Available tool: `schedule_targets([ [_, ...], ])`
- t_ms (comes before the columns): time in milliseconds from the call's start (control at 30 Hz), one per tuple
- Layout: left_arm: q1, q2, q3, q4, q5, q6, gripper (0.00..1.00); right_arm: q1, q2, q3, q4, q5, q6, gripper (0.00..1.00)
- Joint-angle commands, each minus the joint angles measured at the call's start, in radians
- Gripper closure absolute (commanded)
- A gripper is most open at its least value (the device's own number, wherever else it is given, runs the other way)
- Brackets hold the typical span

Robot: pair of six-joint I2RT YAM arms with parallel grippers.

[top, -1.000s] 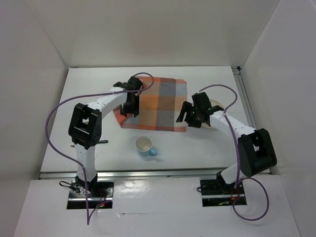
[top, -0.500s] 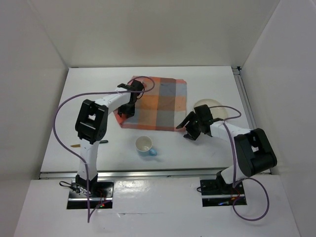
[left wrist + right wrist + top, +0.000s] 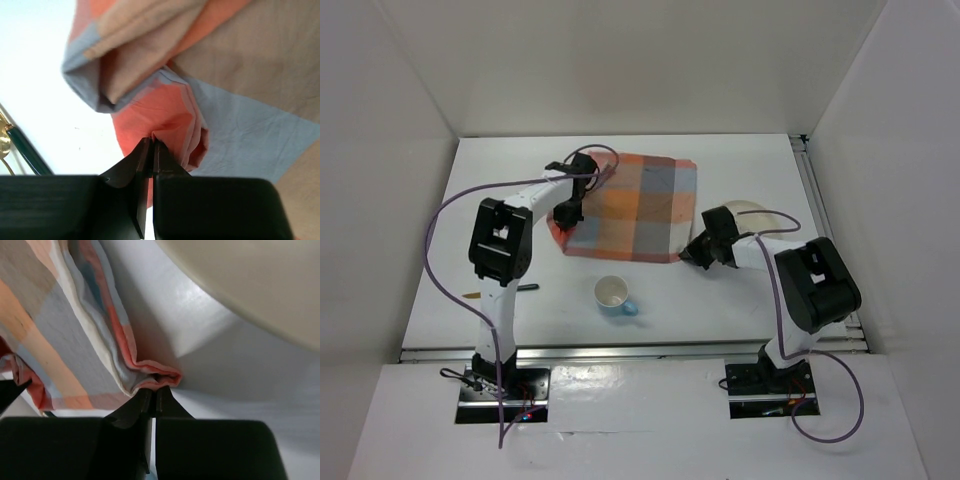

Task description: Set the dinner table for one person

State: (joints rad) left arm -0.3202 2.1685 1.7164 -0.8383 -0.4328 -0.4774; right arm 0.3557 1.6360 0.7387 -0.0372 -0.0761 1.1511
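The orange-grey-blue checked cloth mat (image 3: pixel 625 205) lies at the middle of the white dinner table (image 3: pixel 500 190). My left gripper (image 3: pixel 563 214) is at the mat's near left corner. In the left wrist view it (image 3: pixel 152 142) is shut on a bunched orange fold of the mat (image 3: pixel 175 115). My right gripper (image 3: pixel 692 250) is at the mat's near right corner. The right wrist view shows it (image 3: pixel 154 389) shut on the mat's folded hem (image 3: pixel 150 372). A cream plate (image 3: pixel 765 222) sits right of the mat, partly hidden by the right arm.
A white cup with a blue handle (image 3: pixel 613 294) stands in front of the mat. A dark-handled utensil (image 3: pixel 525 287) and a gold piece (image 3: pixel 470 296) lie near the left arm. The plate's rim (image 3: pixel 260 285) is close beyond the right gripper. Aluminium rails (image 3: pixel 820 200) edge the table.
Both grippers have closed on the mat's near corners. The left one shifted to the left corner, and the right one came down and left from the plate.
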Motion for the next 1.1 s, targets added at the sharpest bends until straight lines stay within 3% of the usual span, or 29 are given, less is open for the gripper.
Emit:
schedule_targets([
  [0,0.023,-0.087,0.051,-0.021,0.032,-0.024,1.0,0.006,0.036,0.073,0.0,0.107,-0.013,1.0],
  [333,0.219,-0.373,0.111,0.022,0.397,-0.066,1.0,0.015,-0.062,0.342,-0.095,0.234,-0.195,1.0],
  [533,0.372,-0.587,-0.061,0.149,0.693,-0.173,1.0,0.015,-0.243,0.364,-0.118,0.245,-0.258,1.0],
  [700,0.434,-0.728,-0.029,0.145,0.787,-0.205,1.0,0.015,-0.392,0.409,-0.151,0.245,-0.346,1.0],
  [867,0.469,-0.765,0.063,0.136,0.847,-0.236,1.0,0.015,-0.423,0.522,-0.161,0.257,-0.407,1.0],
  [1067,0.469,-0.685,0.123,0.194,0.92,-0.283,1.0,-0.015,-0.276,0.707,-0.098,0.225,-0.498,1.0],
])
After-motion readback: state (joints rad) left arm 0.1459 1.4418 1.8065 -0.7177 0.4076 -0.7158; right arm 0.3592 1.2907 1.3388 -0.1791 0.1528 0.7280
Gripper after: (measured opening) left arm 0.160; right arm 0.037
